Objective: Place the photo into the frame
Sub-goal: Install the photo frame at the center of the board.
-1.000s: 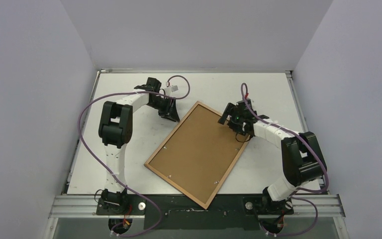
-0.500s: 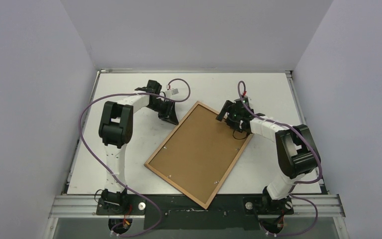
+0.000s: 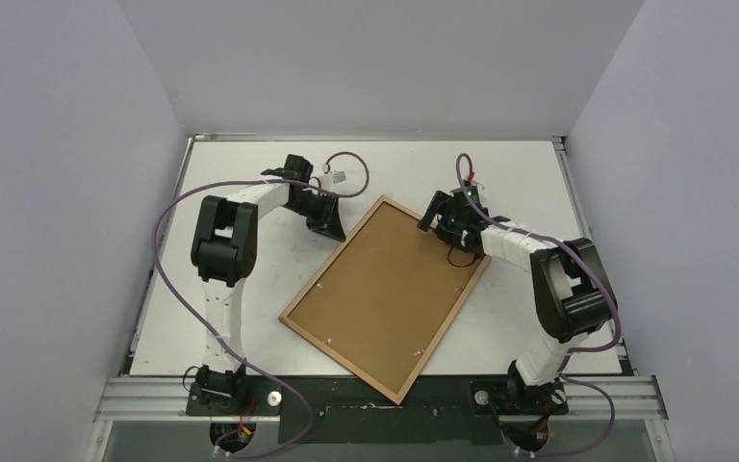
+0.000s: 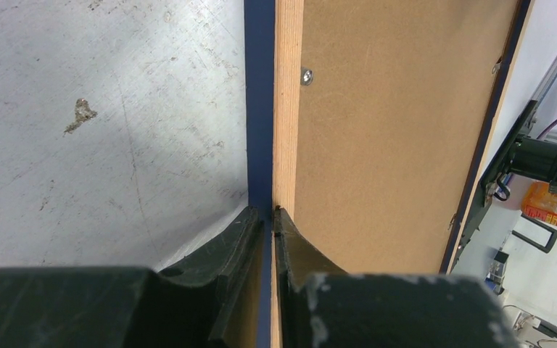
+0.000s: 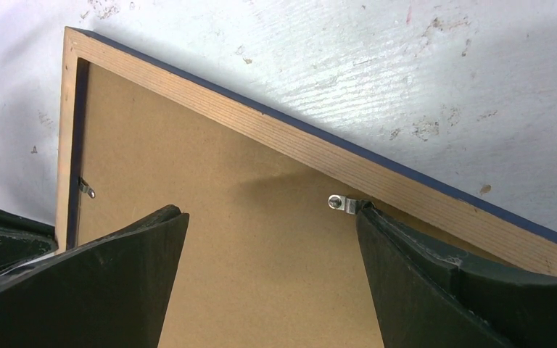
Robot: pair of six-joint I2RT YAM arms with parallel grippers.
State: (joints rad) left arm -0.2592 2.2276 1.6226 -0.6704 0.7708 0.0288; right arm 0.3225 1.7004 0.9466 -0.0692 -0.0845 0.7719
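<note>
The frame (image 3: 338,357) lies back-up and slanted on the white table, with the brown backing board (image 3: 385,294) inside it. The photo is out of view. My left gripper (image 3: 328,224) is shut on the frame's far-left edge. In the left wrist view the blue and wood edge (image 4: 287,109) runs between the closed fingers of that gripper (image 4: 268,212). My right gripper (image 3: 440,220) hangs open over the frame's far-right corner. In the right wrist view this gripper (image 5: 268,214) spans the backing board (image 5: 246,239), and its right fingertip touches a small metal clip (image 5: 339,202) beside the wood rim (image 5: 297,145).
The frame's near corner (image 3: 396,397) juts over the table's near edge onto the dark metal rail (image 3: 346,414). Grey walls close in the table (image 3: 250,289) on the left, right and back. Small clips (image 3: 319,285) dot the frame's back.
My right gripper has moved a little toward the far left along the frame's far edge, and its arm has swung inward. The left gripper and the frame have not moved.
</note>
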